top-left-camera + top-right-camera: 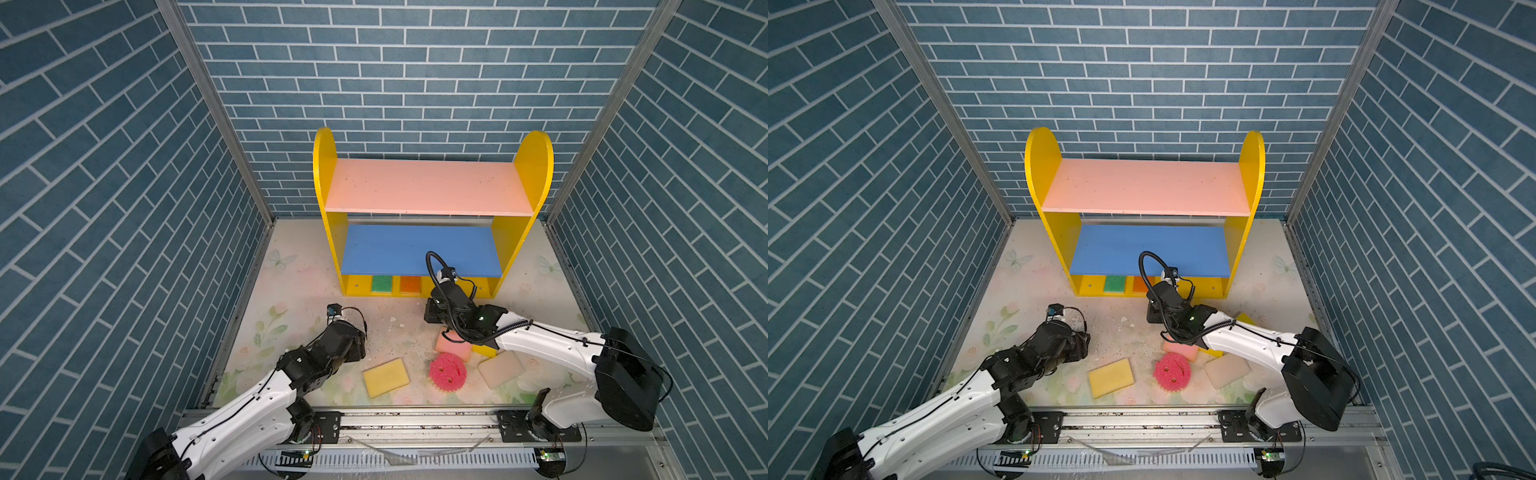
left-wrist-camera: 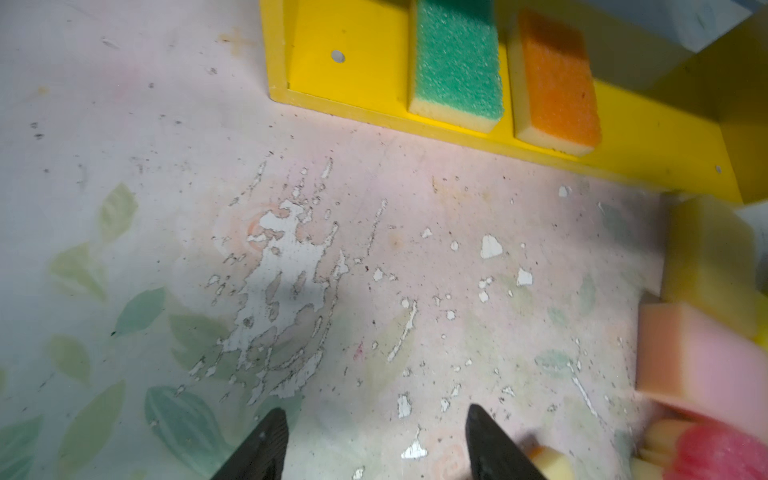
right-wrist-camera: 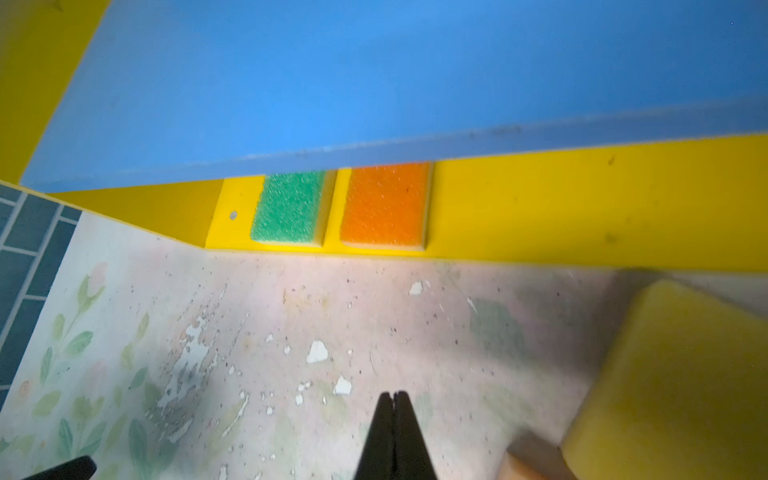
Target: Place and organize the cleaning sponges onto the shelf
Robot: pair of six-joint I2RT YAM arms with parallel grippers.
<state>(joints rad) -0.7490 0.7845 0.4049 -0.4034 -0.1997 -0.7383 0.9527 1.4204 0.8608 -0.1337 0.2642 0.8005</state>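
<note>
Right fingers (image 3: 380, 440) together, empty; orange sponge (image 3: 384, 205) ahead on shelf base (image 3: 540, 216).

Coarse foam green sponge (image 2: 457, 58), rough orange sponge (image 2: 557, 79), smooth painted shelf (image 2: 353, 50), scuffed flaking floral tabletop (image 2: 415, 249)

Two sponges (image 1: 381, 284) lie abreast on the shelf base (image 1: 358, 286), other sponges (image 1: 386, 377) before it.
</note>
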